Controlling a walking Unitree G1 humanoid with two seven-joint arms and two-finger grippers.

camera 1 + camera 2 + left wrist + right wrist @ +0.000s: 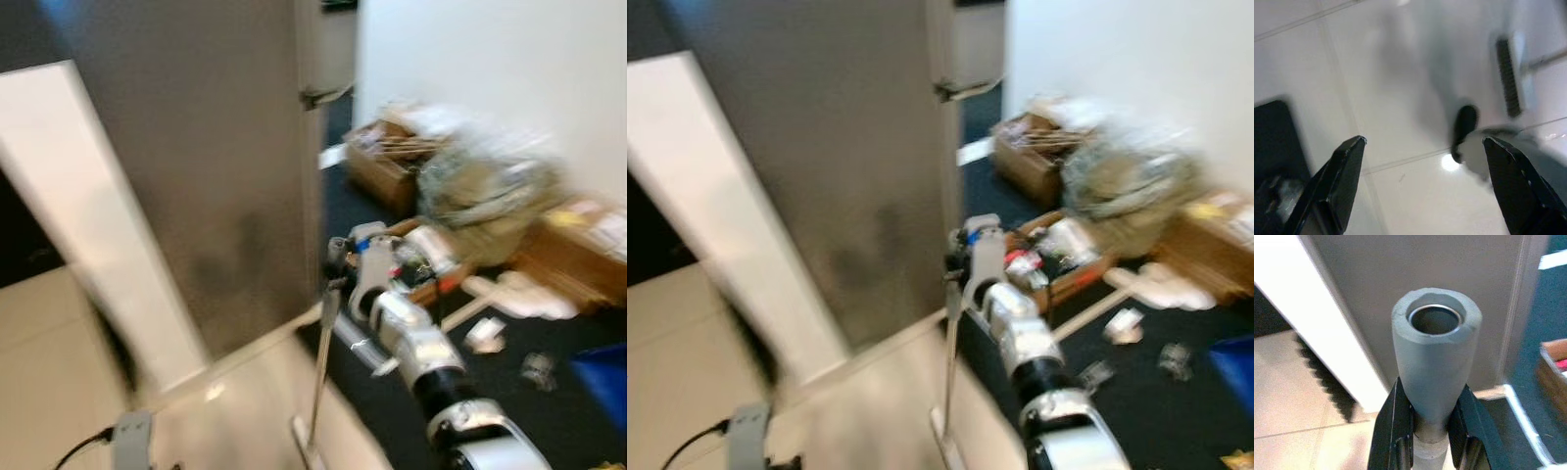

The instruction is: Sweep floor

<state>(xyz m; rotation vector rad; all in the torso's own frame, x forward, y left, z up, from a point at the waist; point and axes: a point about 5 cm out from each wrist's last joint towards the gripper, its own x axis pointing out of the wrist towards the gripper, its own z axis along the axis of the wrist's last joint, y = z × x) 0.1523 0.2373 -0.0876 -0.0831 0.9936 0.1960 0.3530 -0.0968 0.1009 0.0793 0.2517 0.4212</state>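
My right gripper [1432, 435] clamps the broom handle [1436, 357] — upright, its head [1509, 76] on the pale tile floor [1400, 196] beside the grey door [211, 166]. My left gripper [1422, 186] hangs open.

Head views motion-blurred, broom head [306, 443] cut off, cluttered boxes [460, 186] indistinct

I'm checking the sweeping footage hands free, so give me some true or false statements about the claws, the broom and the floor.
1. The right claw is shut on the broom handle. True.
2. The left claw holds a dustpan. False: it is open over pale tiled floor.
3. Cardboard boxes sit on dark carpet. True.
4. The broom head rests on the carpet. False: it lies on the tiles.
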